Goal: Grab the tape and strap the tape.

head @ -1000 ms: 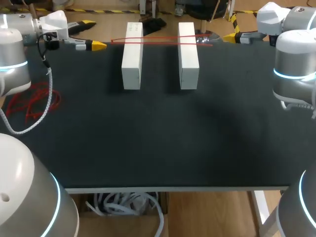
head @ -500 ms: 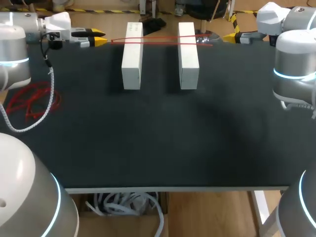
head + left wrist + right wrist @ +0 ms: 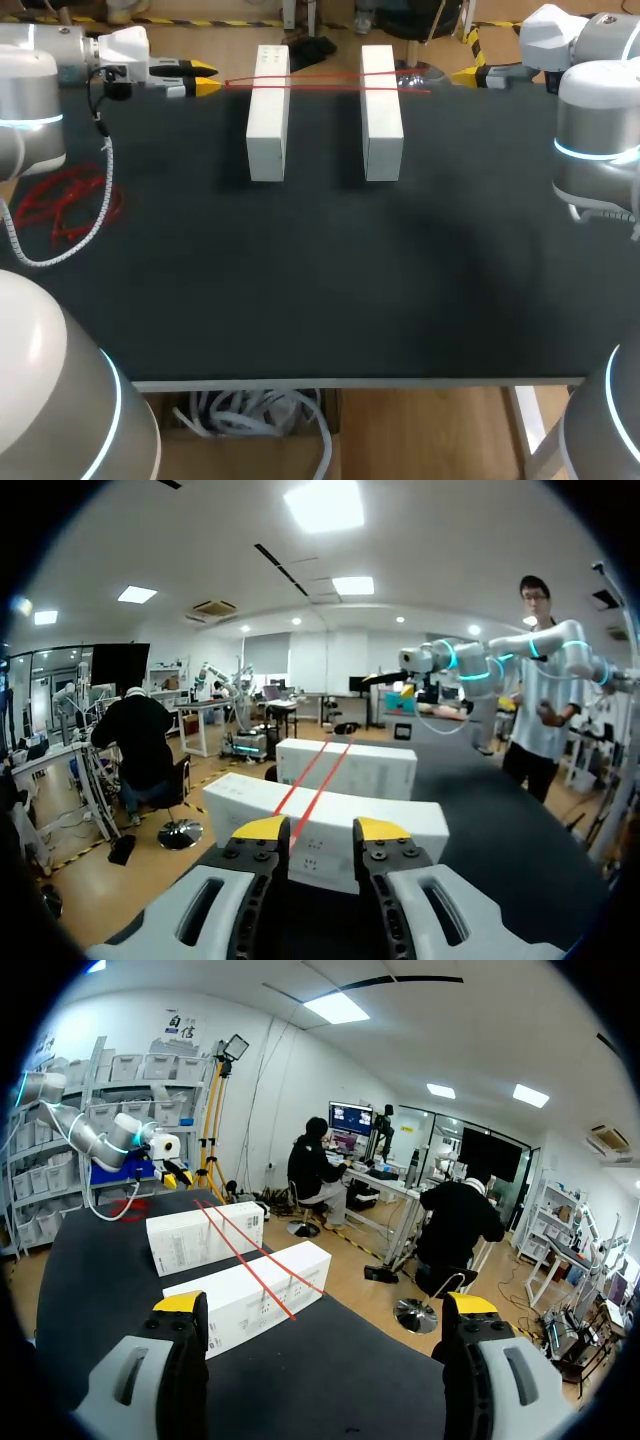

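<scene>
A thin red tape point(image 3: 325, 83) lies across the tops of two white boxes point(image 3: 268, 110) point(image 3: 381, 110) at the table's back. My left gripper point(image 3: 207, 80) hovers level with the tape's left end, just short of it. In the left wrist view its fingers point(image 3: 262, 830) stand a narrow gap apart; the gripper point(image 3: 320, 830) is open, and the tape point(image 3: 312, 785) runs over both boxes point(image 3: 330, 830) to a point just ahead of the tips. My right gripper point(image 3: 462, 76) waits wide open right of the tape's other end, and the right wrist view shows nothing between its fingertips point(image 3: 325, 1305).
A heap of spare red tapes point(image 3: 65, 205) lies on the black table near its left edge. The left arm's white coiled cable point(image 3: 60, 250) hangs over that edge. The boxes stand parallel with a gap between them.
My left gripper moved back and right toward the tape's left end, and its fingers narrowed from wide apart to a small gap. The right arm, boxes and tape stayed put.
</scene>
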Action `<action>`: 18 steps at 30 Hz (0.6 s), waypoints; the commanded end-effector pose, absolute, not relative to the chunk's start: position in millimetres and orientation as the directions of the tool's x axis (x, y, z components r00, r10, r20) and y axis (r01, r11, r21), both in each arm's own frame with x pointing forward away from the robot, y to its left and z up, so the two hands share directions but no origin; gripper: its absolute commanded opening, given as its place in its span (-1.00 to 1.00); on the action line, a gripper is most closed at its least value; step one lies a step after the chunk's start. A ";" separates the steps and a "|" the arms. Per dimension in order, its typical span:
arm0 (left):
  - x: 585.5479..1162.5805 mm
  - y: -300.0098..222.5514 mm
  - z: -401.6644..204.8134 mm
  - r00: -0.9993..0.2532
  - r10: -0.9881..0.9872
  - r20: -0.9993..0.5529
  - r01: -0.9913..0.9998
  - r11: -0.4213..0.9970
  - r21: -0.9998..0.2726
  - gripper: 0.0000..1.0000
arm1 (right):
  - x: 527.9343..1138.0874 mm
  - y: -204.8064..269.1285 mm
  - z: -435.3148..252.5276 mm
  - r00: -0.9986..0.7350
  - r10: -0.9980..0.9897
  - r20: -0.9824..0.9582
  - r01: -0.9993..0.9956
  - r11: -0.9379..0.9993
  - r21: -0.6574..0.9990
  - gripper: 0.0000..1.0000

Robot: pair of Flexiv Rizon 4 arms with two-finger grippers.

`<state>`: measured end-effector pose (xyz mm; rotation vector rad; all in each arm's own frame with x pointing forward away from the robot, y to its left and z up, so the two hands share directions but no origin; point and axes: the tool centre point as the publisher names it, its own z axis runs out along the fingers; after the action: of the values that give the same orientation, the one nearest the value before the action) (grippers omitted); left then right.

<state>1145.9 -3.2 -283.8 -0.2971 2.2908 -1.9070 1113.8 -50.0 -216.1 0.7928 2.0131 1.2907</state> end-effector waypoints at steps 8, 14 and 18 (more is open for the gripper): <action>1156.9 -9.5 -294.4 -0.976 -0.217 0.022 -0.059 0.166 -0.984 -0.33 | 1113.8 -50.0 -216.1 -0.633 0.754 -0.174 0.157 0.345 0.925 1.00; 1158.7 -13.1 -298.7 -0.977 -0.212 0.030 -0.065 0.161 -0.985 -0.41 | 1113.8 -50.0 -216.1 -0.633 0.754 -0.174 0.157 0.345 0.925 1.00; 1161.5 -14.8 -301.8 -0.977 -0.211 0.031 -0.066 0.162 -0.985 -0.47 | 1113.8 -50.0 -216.1 -0.633 0.754 -0.174 0.157 0.345 0.925 1.00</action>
<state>1155.5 -13.9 -297.9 -0.2863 2.3040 -1.9324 1113.8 -50.0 -216.1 0.7928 2.0131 1.2907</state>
